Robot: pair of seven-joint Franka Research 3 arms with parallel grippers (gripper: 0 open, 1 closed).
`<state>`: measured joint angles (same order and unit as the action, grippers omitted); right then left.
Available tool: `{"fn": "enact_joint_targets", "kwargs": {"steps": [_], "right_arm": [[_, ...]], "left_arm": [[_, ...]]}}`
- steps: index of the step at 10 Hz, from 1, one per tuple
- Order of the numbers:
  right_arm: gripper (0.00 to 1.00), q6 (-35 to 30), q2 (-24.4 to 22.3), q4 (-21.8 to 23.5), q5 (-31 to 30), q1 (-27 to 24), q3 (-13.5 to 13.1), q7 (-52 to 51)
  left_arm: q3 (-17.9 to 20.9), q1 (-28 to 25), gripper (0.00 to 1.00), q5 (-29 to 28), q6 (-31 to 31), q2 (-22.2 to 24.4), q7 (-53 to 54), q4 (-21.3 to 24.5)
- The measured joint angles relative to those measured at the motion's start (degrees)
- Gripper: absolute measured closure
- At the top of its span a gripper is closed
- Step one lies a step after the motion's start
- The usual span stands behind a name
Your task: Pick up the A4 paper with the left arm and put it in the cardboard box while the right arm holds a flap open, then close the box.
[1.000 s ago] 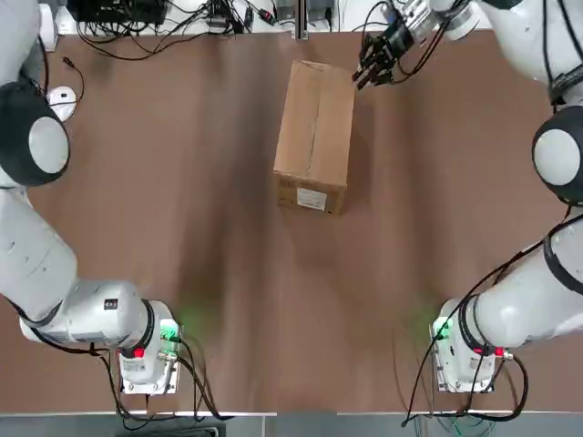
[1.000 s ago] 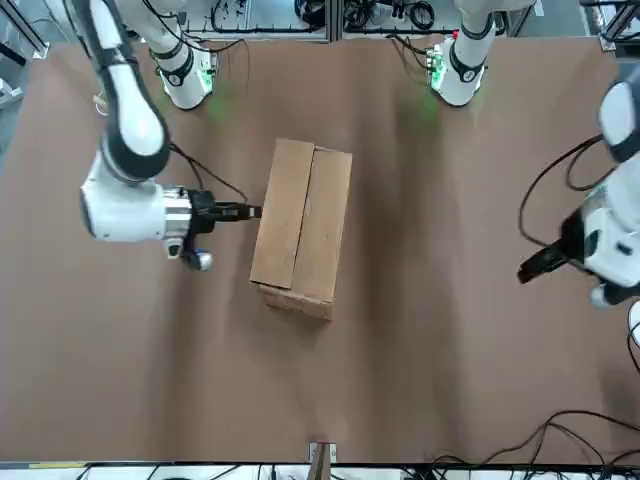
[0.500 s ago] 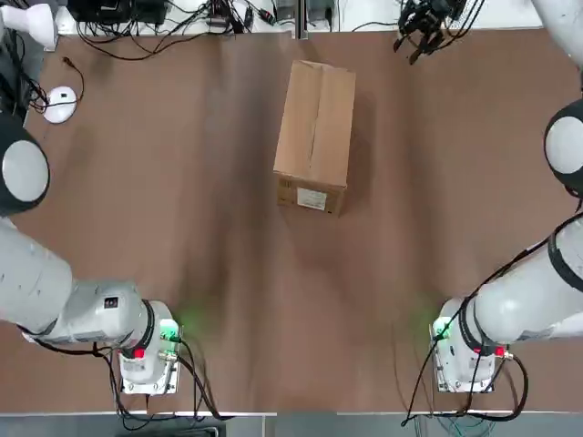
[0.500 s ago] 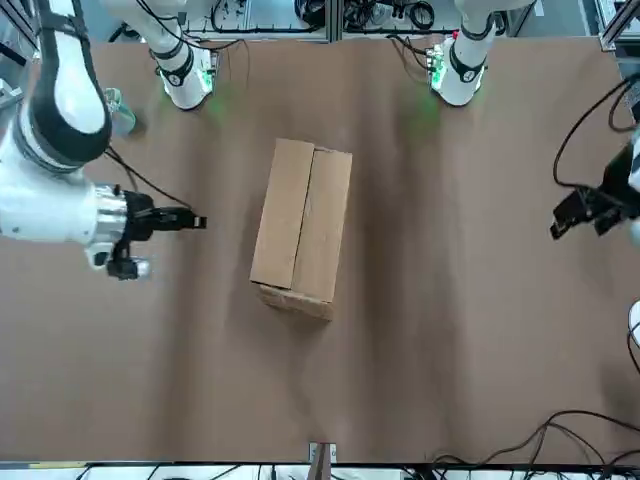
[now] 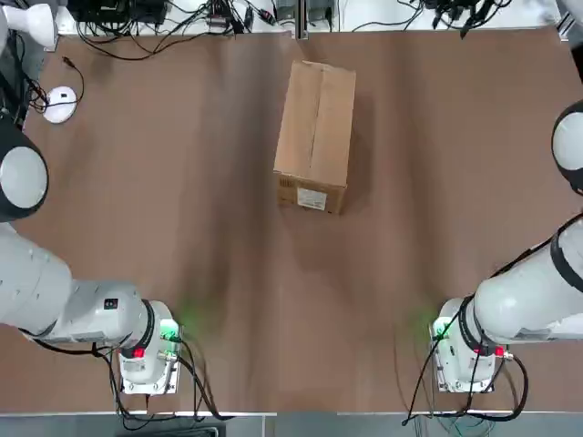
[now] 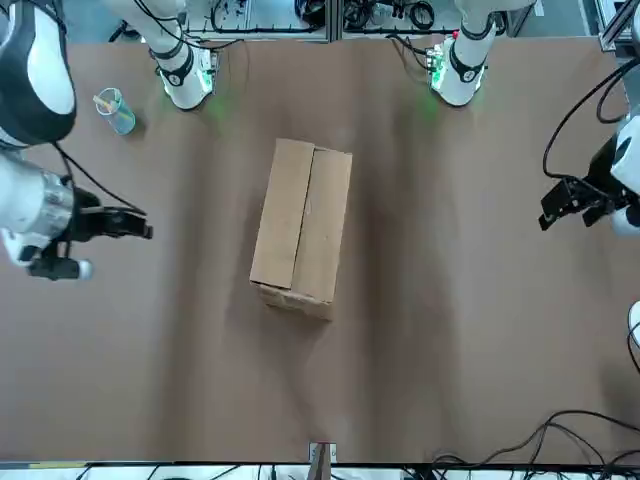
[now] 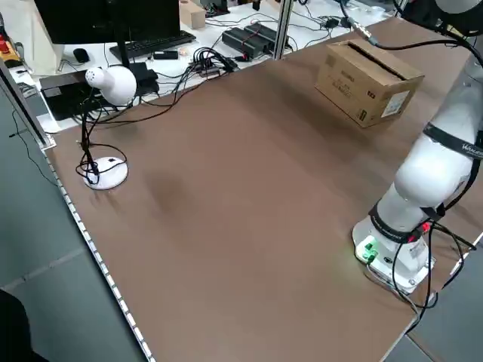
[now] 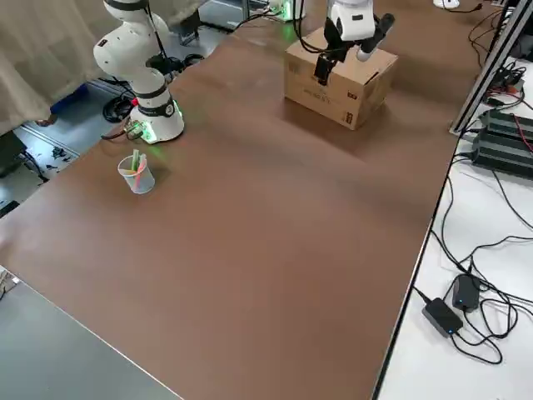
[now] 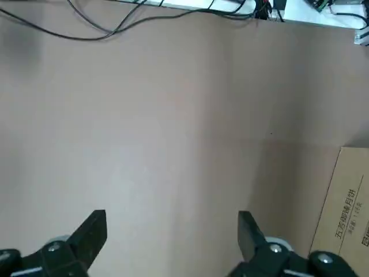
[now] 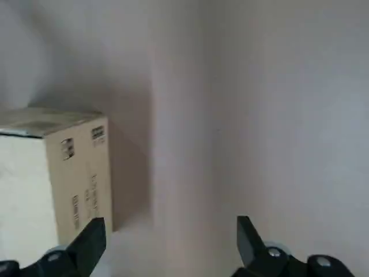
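Observation:
The cardboard box [image 5: 315, 135] lies in the middle of the table with its top flaps shut and its white label [image 5: 311, 198] on the short side facing the arm bases. The A4 paper is out of view. My right gripper [image 6: 143, 229] hovers well off to the box's right side, open and empty; its wrist view shows the gripper [image 10: 170, 234] with the box [image 10: 75, 173] some way off. My left gripper [image 6: 553, 210] hangs over the table's left side, also open and empty, with the gripper [image 9: 171, 231] wide and a corner of the box [image 9: 346, 213] showing.
A clear cup with pens [image 6: 115, 110] stands near the right arm's base. A white round-headed lamp [image 7: 106, 83] and its base [image 5: 59, 103] sit at the far left corner. Cables and electronics [image 5: 182, 23] line the far edge. Bare brown tabletop [image 5: 182, 200] surrounds the box.
My right gripper has left the box's far right edge, swung out to the right, and opened. The left gripper has drifted slightly. The box has not moved.

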<state>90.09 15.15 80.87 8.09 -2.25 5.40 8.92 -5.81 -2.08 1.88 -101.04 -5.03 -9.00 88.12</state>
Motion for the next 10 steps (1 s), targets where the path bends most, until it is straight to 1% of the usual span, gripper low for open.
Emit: {"fn": "enact_joint_targets", "kwargs": {"steps": [2, 4, 6, 8, 10], "right_arm": [[0.00, -1.5, -0.2, -2.7, -4.5, -2.1, 0.0, -0.9], [0.00, -1.6, -0.3, -3.5, -7.0, -4.3, 0.0, -5.9], [0.00, -1.5, -1.5, -3.8, -7.2, -6.9, 0.0, -7.5], [0.00, -1.3, -3.0, -4.1, -7.2, -7.1, 0.1, -7.3], [0.00, -1.3, -4.2, -4.1, -7.2, -7.1, 0.3, -7.0]], "left_arm": [[0.0, 0.1, 0.00, 0.0, 0.0, -0.2, -0.1, 0.0], [0.0, 0.0, 0.00, 0.0, 0.0, -0.2, 0.0, 0.0], [0.0, 0.1, 0.00, 0.0, 0.0, -0.2, 0.0, 0.0], [-0.2, 0.2, 0.00, 0.0, 0.0, -0.6, 0.1, 0.1], [-1.8, 0.6, 0.00, -1.7, 0.0, -2.0, 0.1, 0.2]]}}
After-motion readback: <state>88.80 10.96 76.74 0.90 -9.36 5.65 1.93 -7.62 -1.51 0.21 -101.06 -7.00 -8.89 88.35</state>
